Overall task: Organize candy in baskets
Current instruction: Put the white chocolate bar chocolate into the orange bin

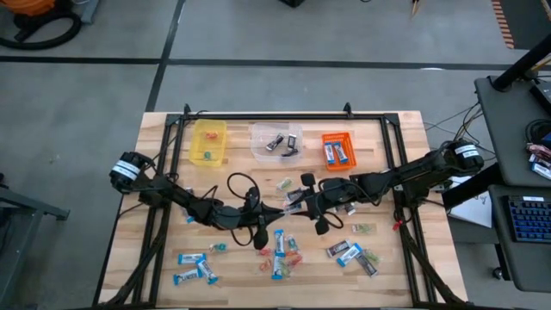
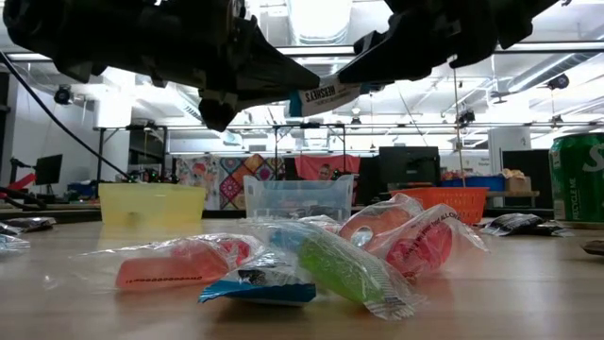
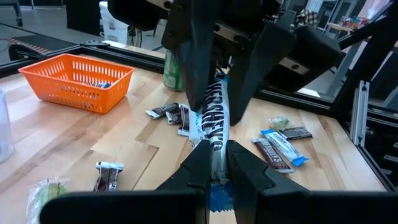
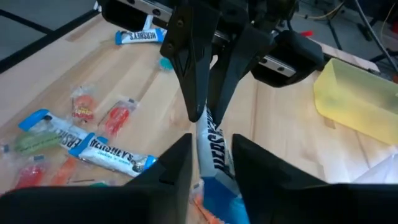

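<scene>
Mid-air handover above the surface: your left gripper clamps the blue-and-white bar; your right gripper straddles its other end, not visibly clamped. Grip firmly before letting go.

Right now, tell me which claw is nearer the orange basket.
Right. The right claw is mid-table, diagonally below the orange basket; the left claw meets it from farther left, both on one blue-and-white bar.

surface: pale wood planks, black-framed | baskets in a row at far edge: yellow, clear, orange | candy scattered across near half | green can stood upright
</scene>
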`<state>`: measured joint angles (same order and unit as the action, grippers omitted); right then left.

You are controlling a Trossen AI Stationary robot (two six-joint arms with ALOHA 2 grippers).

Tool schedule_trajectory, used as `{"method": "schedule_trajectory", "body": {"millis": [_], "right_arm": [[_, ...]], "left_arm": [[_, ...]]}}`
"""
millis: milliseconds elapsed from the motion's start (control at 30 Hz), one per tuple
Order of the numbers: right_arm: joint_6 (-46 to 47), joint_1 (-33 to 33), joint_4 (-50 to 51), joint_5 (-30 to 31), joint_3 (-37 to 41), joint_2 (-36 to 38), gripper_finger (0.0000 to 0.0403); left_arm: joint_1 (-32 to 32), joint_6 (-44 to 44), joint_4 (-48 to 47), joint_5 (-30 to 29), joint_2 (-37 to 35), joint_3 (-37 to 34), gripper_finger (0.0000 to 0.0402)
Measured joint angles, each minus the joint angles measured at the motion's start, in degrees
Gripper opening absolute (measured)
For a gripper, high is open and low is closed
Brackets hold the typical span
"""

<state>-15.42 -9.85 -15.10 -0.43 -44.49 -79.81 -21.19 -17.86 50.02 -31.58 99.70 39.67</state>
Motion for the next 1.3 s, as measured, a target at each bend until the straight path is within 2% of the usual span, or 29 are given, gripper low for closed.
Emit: {"method": "schedule_trajectory", "body": {"millis": [167,367,567,667,767,967,1100,1200,1300], "right_arm": [[-1.1,0.0,0.3,0.0,0.0,0.0,0.0023],[-1.1,0.0,0.2,0.1,0.0,0.0,0.0016],[-0.3,0.2,2.4,1.3,0.0,1.7,0.0015],[0.6,1.0,7.1,3.5,-0.7,3.0,0.0014],[2.8,2.3,13.7,9.2,-2.4,4.5,0.0014],[14.4,8.6,35.4,34.4,-6.9,6.3,0.0014],[28.3,17.1,48.6,36.4,-8.6,6.4,0.0013],[35.4,23.2,52.6,36.3,-8.3,5.7,0.0013],[38.8,27.8,52.4,36.0,-7.6,4.7,0.0013]], "left_arm": [[0.0,0.0,0.1,0.0,0.0,0.1,0.0015],[0.0,-0.6,0.2,-0.7,0.0,0.1,0.0026],[0.1,-0.6,-0.3,-1.5,-0.1,0.1,0.0060],[0.1,-0.3,-2.3,-2.3,-0.2,0.1,0.0080],[0.1,-0.3,-5.6,-2.6,-0.7,0.1,0.0096],[0.1,-2.6,-13.1,-2.4,-3.3,0.1,0.0111],[0.1,-3.3,-15.6,-2.4,-5.0,0.1,0.0112],[0.1,-3.4,-15.7,-2.4,-5.1,0.1,0.0112],[0.1,-3.6,-15.5,-2.4,-4.6,0.1,0.0112]]}}
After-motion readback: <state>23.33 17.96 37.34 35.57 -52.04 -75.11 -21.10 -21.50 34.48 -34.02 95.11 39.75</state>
